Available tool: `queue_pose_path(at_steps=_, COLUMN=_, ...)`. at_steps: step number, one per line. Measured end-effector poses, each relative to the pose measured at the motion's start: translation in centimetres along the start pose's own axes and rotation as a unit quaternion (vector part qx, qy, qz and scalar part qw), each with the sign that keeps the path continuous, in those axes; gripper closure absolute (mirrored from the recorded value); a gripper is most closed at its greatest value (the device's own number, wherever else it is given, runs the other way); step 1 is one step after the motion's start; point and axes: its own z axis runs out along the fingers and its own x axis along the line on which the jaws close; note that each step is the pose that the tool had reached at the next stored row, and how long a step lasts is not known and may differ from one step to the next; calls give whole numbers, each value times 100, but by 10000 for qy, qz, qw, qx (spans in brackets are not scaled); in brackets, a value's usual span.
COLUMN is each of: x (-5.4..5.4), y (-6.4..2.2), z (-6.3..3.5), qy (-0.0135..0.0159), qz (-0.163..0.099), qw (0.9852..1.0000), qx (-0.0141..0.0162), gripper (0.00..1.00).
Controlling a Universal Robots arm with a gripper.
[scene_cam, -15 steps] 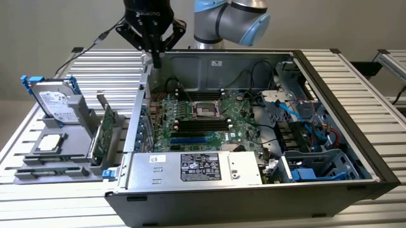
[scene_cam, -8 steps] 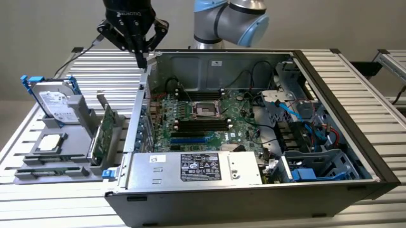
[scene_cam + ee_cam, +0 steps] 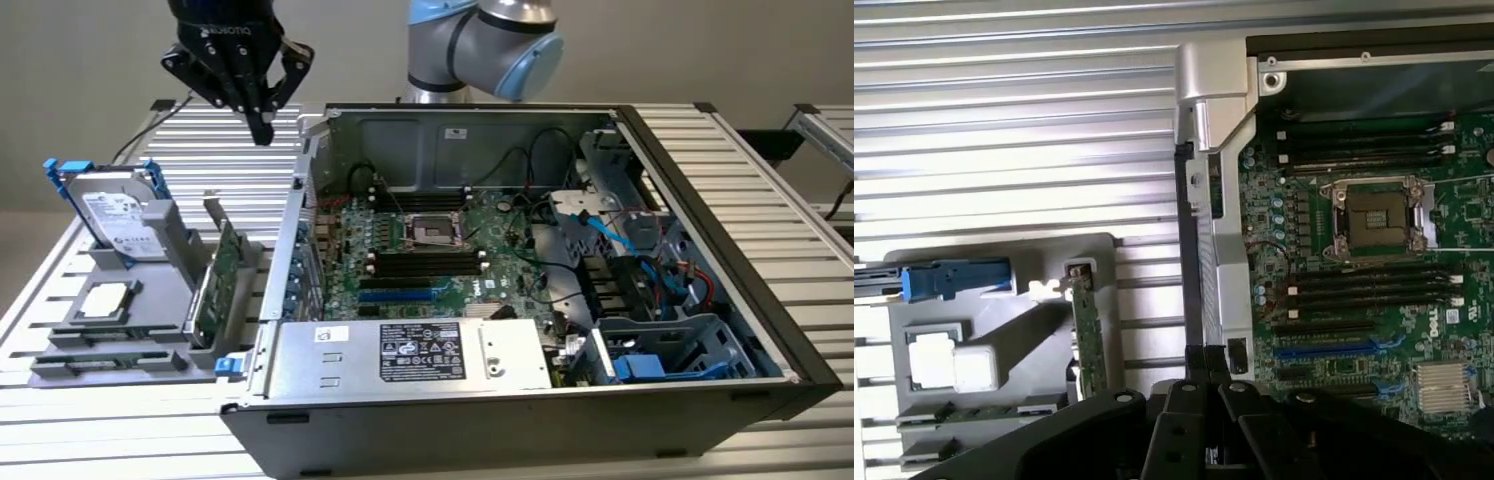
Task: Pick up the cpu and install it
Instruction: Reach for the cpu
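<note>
While the arm (image 3: 483, 42) bends over the rear wall of the open computer case (image 3: 694, 170), its wrist points straight down at the upper left of the exterior view, above the slatted table (image 3: 134, 440). The gripper (image 3: 262, 128) has its fingers pressed together to a point, pinching nothing. The cpu (image 3: 107, 299) lies flat in the grey holder (image 3: 94, 365) at the lower left, well below the gripper and just under the upright hard drive (image 3: 114, 215). The motherboard socket (image 3: 434, 229) sits mid-frame, well apart from the cpu.
</note>
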Motion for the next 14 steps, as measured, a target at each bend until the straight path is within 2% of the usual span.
queue_pose_path(at_steps=8, x=366, y=25, z=53, qy=0, qz=0, qw=10000, qx=0, gripper=89)
queue_pose_path(at_steps=14, x=639, y=12, z=103, qy=0, qz=-1, qw=10000, qx=0, gripper=89)
